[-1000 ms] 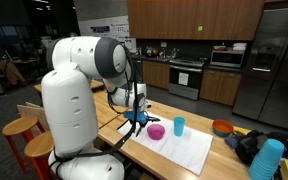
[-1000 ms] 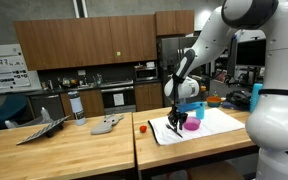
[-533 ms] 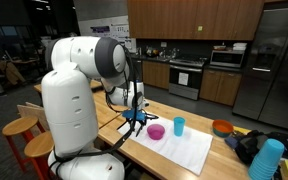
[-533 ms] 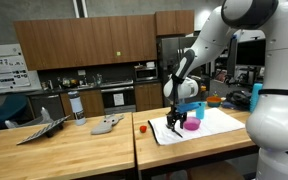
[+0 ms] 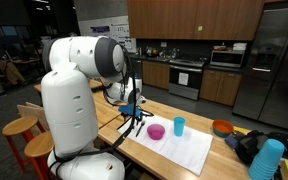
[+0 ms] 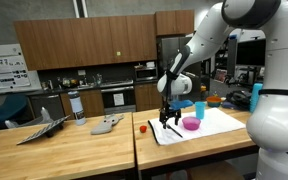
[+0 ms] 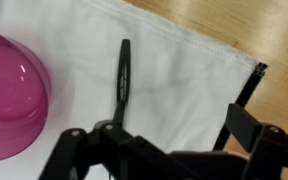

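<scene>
One black kitchen utensil (image 7: 122, 78) lies flat on a white cloth (image 7: 189, 70) spread over the wooden counter (image 6: 84, 150). The end effector (image 6: 168, 118) hovers just above it with jaws wide apart and holding nothing, moving up and away after letting go of the utensil. Just left of the utensil in the wrist view sits a pink bowl (image 7: 9, 95). Farther along the cloth in an exterior view, a blue cup (image 5: 179, 126) stands upright, with kitchen cabinets (image 5: 184, 18) beyond.
</scene>
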Motion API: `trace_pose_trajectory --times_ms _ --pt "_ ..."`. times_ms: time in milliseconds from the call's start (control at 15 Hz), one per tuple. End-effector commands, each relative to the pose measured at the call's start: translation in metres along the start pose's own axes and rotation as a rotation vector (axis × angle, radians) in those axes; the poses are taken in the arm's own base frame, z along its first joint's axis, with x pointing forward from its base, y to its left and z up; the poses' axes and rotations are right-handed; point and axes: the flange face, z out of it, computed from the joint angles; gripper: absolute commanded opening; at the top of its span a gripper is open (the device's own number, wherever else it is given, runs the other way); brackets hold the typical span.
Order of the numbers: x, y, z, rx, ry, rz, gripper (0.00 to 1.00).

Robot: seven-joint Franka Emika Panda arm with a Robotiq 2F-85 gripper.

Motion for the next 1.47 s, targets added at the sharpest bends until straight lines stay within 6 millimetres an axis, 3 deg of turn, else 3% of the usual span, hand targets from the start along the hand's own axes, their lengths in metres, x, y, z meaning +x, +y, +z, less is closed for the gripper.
trace_pose_trajectory --times_ms 0,200,267,800,1067,1400 --pt "0.001 -0.009 -0.007 0.073 0.010 0.058 1.00" --pt "0.002 -0.018 -0.007 0.102 0.033 0.045 1.00" --pt "0.002 -0.009 -0.002 0.081 0.014 0.070 1.00" --pt "0.004 -0.006 0.006 0.111 0.010 0.123 1.00" --pt "0.023 -0.012 0.018 0.252 0.011 0.288 1.00" --pt "0.048 -0.009 0.018 0.320 0.054 0.432 1.00"
